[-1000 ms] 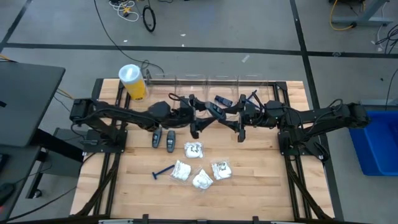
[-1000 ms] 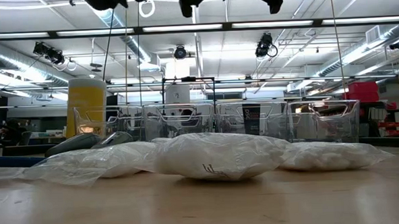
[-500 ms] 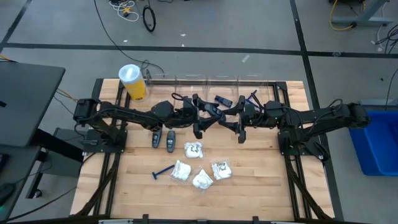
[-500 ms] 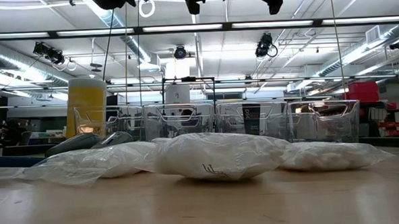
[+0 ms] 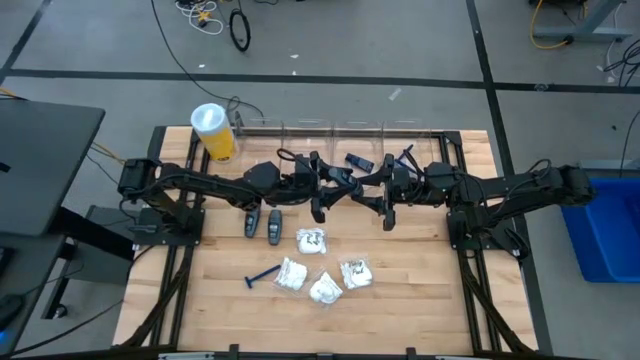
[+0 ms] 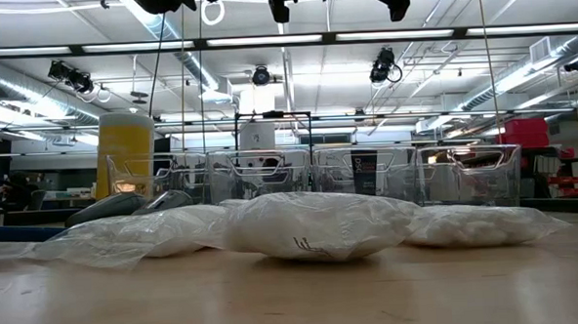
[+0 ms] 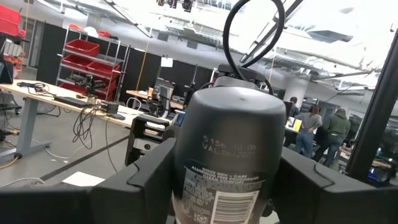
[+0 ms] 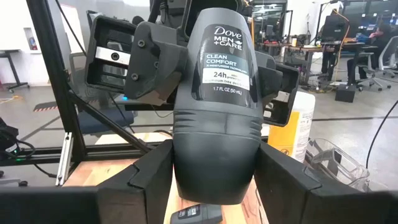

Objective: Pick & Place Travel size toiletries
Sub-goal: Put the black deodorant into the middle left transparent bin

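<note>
Gripped mid-air by right fingers (image 8: 149, 180), deodorant stick (image 8: 214, 93) flanked by left fingers (image 7: 143, 180), seemingly for handover; left clamp impossible to tell.

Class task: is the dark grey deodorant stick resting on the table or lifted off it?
Lifted. The deodorant stick sits between the right gripper fingers and the left gripper fingers, above the table.

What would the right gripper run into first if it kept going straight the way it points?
Probably the left gripper: the dark grey oval deodorant stick in the right gripper already reaches between its fingers, though exact contact is unclear.
</note>
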Robot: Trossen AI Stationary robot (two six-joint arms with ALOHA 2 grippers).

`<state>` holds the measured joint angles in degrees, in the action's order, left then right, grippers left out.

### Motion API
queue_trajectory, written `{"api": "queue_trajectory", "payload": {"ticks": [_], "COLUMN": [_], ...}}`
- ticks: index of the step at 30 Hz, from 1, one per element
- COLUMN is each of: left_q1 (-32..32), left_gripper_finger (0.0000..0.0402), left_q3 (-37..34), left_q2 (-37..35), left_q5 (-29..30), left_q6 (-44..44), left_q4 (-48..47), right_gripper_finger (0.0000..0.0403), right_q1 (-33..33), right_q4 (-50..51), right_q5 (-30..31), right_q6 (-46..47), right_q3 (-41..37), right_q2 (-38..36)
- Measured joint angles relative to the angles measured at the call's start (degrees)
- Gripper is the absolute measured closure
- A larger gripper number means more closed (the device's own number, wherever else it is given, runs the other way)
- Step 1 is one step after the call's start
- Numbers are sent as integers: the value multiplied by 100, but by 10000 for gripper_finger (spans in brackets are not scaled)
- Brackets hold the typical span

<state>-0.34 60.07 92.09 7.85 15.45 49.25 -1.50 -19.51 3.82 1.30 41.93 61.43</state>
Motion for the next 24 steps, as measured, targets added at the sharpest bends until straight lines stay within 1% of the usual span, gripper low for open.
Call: {"api": "queue_trajectory", "payload": {"ticks": [7,17,24], "left_q1": [0,0,-2], "left_gripper_finger": [178,183,187], "left_q3": [0,-2,-2], "left_q2": [-2,-7,-7], "left_q5": [0,0,1], "left_q6": [124,178,227], "left_q4": [-13,-42,-50], "right_gripper_finger": [204,204,180], "right_q1": [0,0,0], "right_q4": [0,2,0], "right_q5": [5,4,5], "right_q6": [12,1,-33], "right_q3": [0,0,0], "right_q2": [0,0,0]}}
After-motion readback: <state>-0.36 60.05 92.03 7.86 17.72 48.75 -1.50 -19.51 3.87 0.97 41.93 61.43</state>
